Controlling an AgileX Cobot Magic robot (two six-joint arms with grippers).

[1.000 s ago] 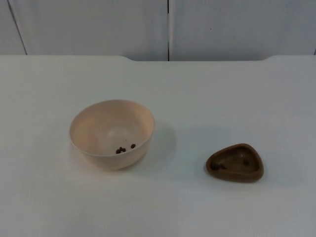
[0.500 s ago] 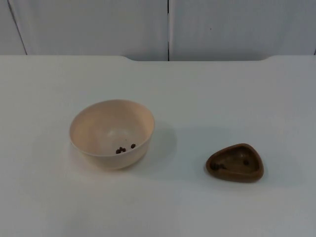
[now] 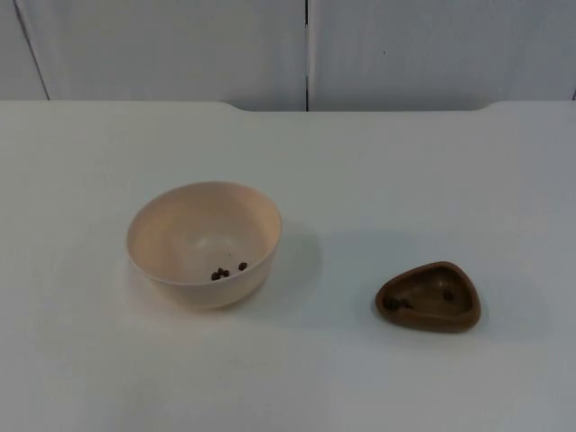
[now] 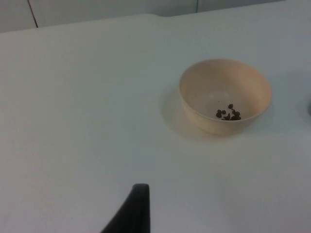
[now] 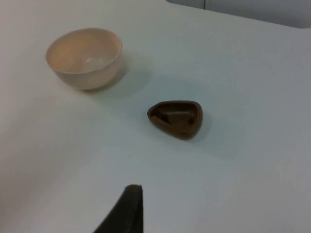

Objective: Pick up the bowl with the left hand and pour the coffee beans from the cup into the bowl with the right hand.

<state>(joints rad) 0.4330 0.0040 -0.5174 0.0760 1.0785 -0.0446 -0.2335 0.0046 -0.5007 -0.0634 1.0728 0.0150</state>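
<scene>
Cream-coloured and round, the bowl (image 3: 204, 241) is seen standing upright on the white table (image 3: 405, 171), toward the left arm's side. A few dark coffee beans (image 3: 227, 271) are gathered on its inner floor, against the wall nearest the camera in the top view; in the left wrist view they (image 4: 228, 113) are seen as a small cluster.

To the right of the bowl and well apart from it, a low brown cup (image 3: 428, 296) with a rounded triangular outline is set flat on the table. A couple of dark beans can be made out inside it. The grey partition wall (image 3: 180, 49) is seen behind the table's far edge.

One black fingertip of the left gripper (image 4: 131, 212) is seen above bare table, well short of the bowl. One fingertip of the right gripper (image 5: 126, 211) is likewise seen well short of the cup (image 5: 176, 118). Nothing is held by either, and how far each is spread cannot be told.
</scene>
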